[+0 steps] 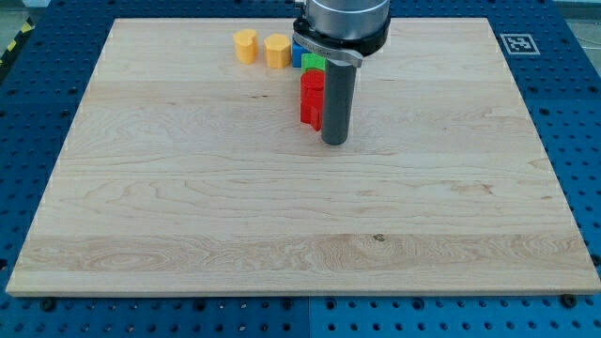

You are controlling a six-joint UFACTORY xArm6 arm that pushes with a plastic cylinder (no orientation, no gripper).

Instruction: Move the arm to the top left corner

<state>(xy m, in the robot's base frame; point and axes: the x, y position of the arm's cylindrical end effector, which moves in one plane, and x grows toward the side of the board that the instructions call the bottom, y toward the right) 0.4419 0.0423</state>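
Near the view's top centre of the wooden board [188,235], we are seeing my tip [335,142] resting on the wood just to the view's right of the red blocks [311,97], which are stacking up in a short column below a green block [314,63] and a blue block [297,55] partly hidden behind the rod. Two yellow blocks [246,45], roughly cylindrical, are sitting further toward the view's left, while the top left corner [122,28] is lying well apart from my tip. We are carrying no gripper, only the straight rod, holding nothing.
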